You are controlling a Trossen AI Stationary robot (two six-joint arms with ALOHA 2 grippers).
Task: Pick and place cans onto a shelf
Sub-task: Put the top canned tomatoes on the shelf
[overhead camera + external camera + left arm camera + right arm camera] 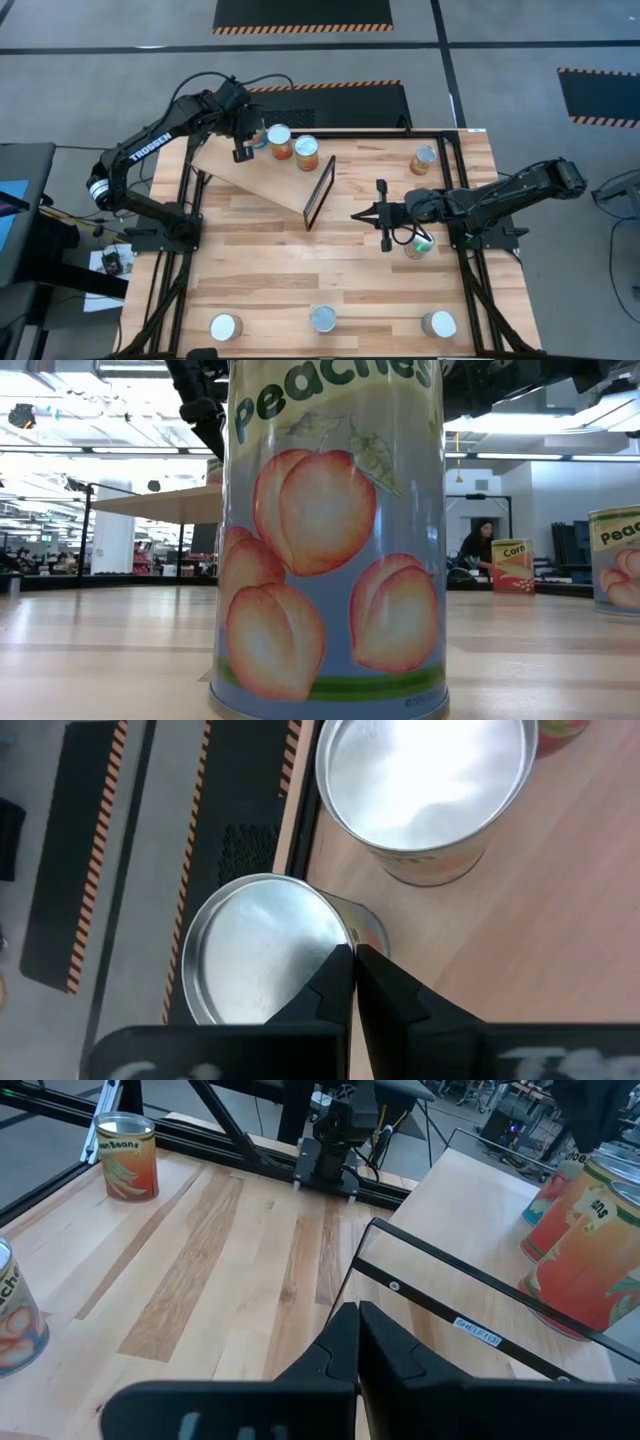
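The plywood shelf (262, 172) stands at the table's far left, with its black frame (319, 192) at its right end. Two orange-labelled cans (279, 140) (306, 152) stand on it. A third can (260, 945) sits at the shelf's far edge, mostly hidden under my left gripper (243, 150) in the high view. My left gripper (352, 958) is shut and points down at that can's rim. My right gripper (357, 215) is shut and empty, held level and pointing at the black frame (450, 1295) from the right. My left gripper's shut fingertips (340, 970) stand over the rim of the third can's lid (325, 920), coming from above. I cannot tell whether they touch it. The can stands upright at the shelf's edge.
Loose cans stand on the table: one at the far right (424, 158), one under my right arm (420, 243), and three along the near edge (225, 326) (322, 318) (438, 323). A peaches can (330, 540) fills the low view. A person (478, 545) sits in the room behind.
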